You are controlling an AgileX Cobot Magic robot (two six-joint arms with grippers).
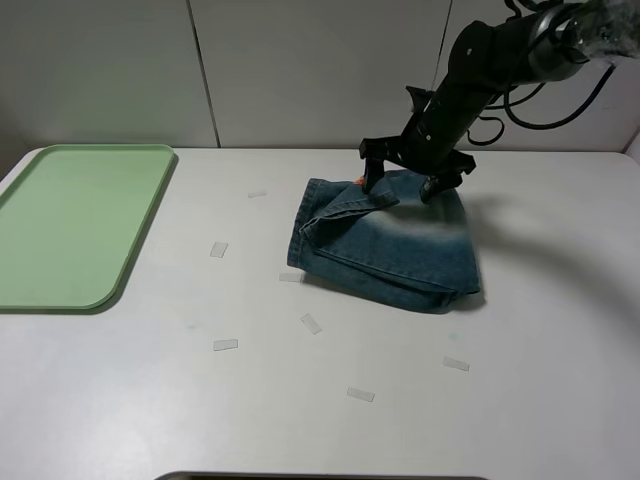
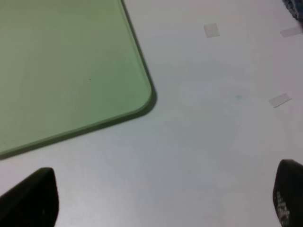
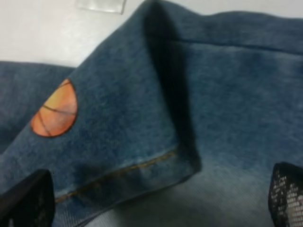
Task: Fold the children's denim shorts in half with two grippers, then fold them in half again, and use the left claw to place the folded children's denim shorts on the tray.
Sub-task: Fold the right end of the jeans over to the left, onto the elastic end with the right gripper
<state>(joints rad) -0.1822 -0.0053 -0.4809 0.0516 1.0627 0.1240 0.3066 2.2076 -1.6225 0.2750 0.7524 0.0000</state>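
You have the tray [image 1: 60, 230] at nine o'clock, with the left claw [image 2: 161, 203] spread wide near its corner. The denim shorts [image 1: 390, 245] lie folded right of centre (orange patch [image 3: 54, 115] up), their twelve o'clock edge under the spread right gripper [image 1: 403, 183].

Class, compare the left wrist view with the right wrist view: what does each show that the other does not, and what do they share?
Only the left wrist view shows the green tray, with one rounded corner in sight. Only the right wrist view shows the folded hem of the shorts, with an orange patch and yellow stitching. Both show some white table and a tape strip. Each also shows its own open tool, the left tool and the right tool, fingertips wide apart.
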